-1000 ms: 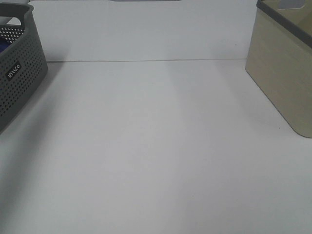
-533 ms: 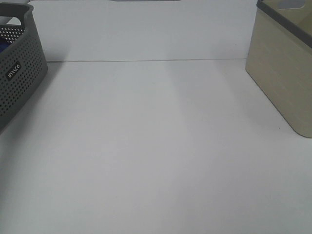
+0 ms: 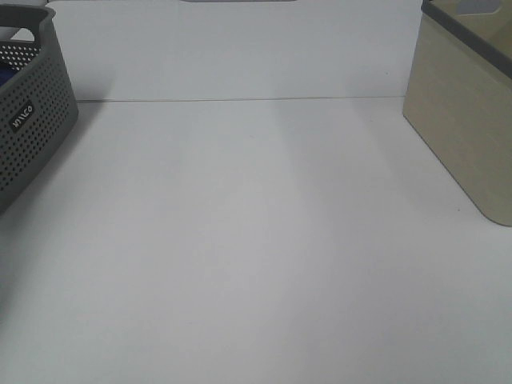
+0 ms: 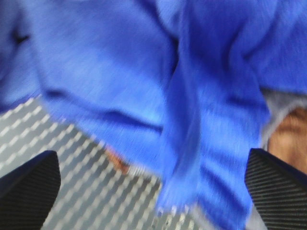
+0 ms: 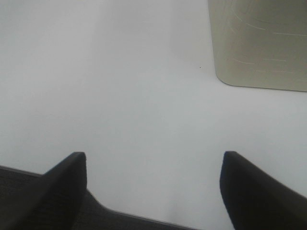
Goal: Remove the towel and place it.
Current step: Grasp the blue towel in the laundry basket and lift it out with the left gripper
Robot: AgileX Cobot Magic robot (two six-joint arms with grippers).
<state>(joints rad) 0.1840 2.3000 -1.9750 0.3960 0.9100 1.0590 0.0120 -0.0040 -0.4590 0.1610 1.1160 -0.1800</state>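
Crumpled blue towel (image 4: 144, 86) in perforated basket (image 4: 72, 191), long axis unclear.

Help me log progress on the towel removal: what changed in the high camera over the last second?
Nothing visibly changed. In the high view the grey basket, the beige bin and the white table sit as before, and no arm shows there. The left wrist view has the open left gripper over the towel, but there is no earlier picture of it to compare.
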